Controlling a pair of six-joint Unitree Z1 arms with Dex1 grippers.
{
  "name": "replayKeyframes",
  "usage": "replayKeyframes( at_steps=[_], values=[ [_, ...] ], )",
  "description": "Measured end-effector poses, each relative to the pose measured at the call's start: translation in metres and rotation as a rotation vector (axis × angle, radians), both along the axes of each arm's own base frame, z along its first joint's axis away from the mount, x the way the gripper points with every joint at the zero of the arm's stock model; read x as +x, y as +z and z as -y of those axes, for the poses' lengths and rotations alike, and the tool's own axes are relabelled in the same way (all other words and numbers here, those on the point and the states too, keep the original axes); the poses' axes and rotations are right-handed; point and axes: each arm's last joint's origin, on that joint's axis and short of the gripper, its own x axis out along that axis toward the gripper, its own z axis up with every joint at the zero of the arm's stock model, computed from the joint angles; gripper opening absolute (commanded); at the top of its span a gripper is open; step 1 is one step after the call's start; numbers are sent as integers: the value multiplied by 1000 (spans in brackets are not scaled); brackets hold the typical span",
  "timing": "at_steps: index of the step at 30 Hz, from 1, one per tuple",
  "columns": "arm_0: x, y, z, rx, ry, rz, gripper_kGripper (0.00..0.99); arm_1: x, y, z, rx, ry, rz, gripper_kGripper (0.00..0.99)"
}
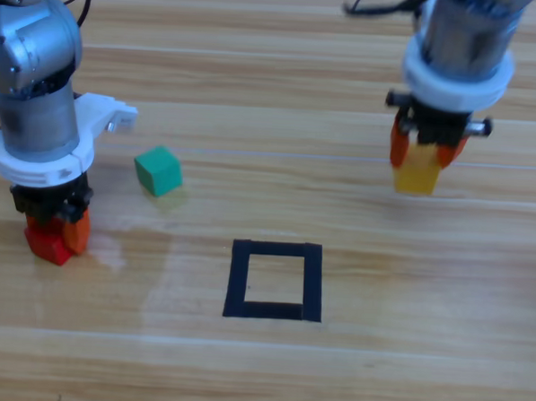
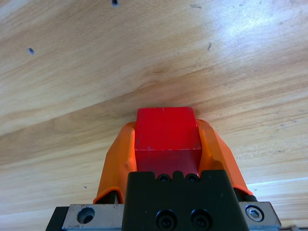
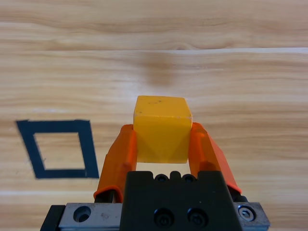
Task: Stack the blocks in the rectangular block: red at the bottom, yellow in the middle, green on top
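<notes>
My left gripper (image 1: 57, 236) is shut on the red cube (image 1: 48, 243) at the table's left side, low over the wood. The left wrist view shows the red cube (image 2: 166, 135) clamped between both orange jaws of the left gripper (image 2: 166, 139). At the upper right, my right gripper (image 1: 423, 159) is shut on the yellow cube (image 1: 416, 175), and the right wrist view shows that yellow cube (image 3: 160, 129) held between the jaws of the right gripper (image 3: 161, 139). The green cube (image 1: 158, 170) lies free on the table right of the left arm. The black tape square (image 1: 275, 280) sits empty in the middle.
The tape square (image 3: 58, 148) also shows at the left of the right wrist view. Bare wooden table (image 1: 403, 369) surrounds the square on all sides.
</notes>
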Motion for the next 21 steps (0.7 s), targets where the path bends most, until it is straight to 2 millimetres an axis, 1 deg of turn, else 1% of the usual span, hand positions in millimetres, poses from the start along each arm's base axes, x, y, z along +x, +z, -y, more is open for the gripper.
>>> replayKeyframes(
  at_steps=[1,4,6,8,10,12,13,14,15,17,18,19,20,21],
  values=[
    [0,1,1,0,14,5,158,-5,13,3,12,12,19,0],
    [-4,10,7,-25,53,30,121,-23,38,10,24,50,55,0],
    [-4,26,22,-73,78,77,114,-36,49,13,16,73,75,0],
    [-5,42,43,-108,100,131,61,-46,55,12,13,107,82,0],
    [-10,52,60,-131,115,156,61,-51,58,9,14,136,86,0],
    [-19,64,84,-150,139,167,60,-56,57,5,17,156,78,0],
    [-23,69,92,-153,144,165,38,-57,57,3,18,160,75,0],
    [-28,76,105,-164,152,171,37,-60,56,2,21,168,68,0],
    [-30,80,113,-174,158,176,38,-60,56,1,25,172,63,0],
    [-35,87,137,-187,159,177,40,-63,56,-1,37,180,52,0],
    [-36,87,146,-185,156,172,40,-63,55,-2,37,183,51,0],
    [-38,83,161,-180,163,162,41,-63,55,-2,37,185,51,0],
    [-38,79,167,-176,171,157,41,-63,55,-2,36,185,51,0],
    [-41,70,177,-167,186,146,41,-62,54,-2,34,185,48,0]
  ],
)
